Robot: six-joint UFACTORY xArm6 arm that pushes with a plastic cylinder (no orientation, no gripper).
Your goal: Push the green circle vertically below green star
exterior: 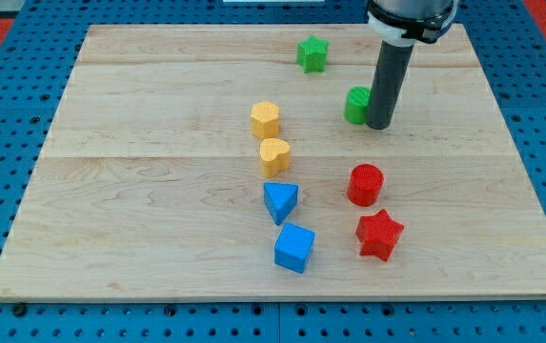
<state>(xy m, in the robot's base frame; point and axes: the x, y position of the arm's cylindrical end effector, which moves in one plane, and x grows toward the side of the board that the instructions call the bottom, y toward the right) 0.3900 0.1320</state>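
The green star [313, 53] sits near the view's top, right of centre. The green circle [355, 105] lies lower and to the right of the star, partly hidden by my rod. My tip [379, 125] rests on the board touching the green circle's right side, just below its level.
A yellow hexagon [265, 119] and a yellow heart [274, 155] lie at centre. A blue triangle [280, 201] and a blue cube [294, 248] lie below them. A red circle [366, 184] and a red star [379, 235] lie lower right. The wooden board [111, 191] ends on blue pegboard.
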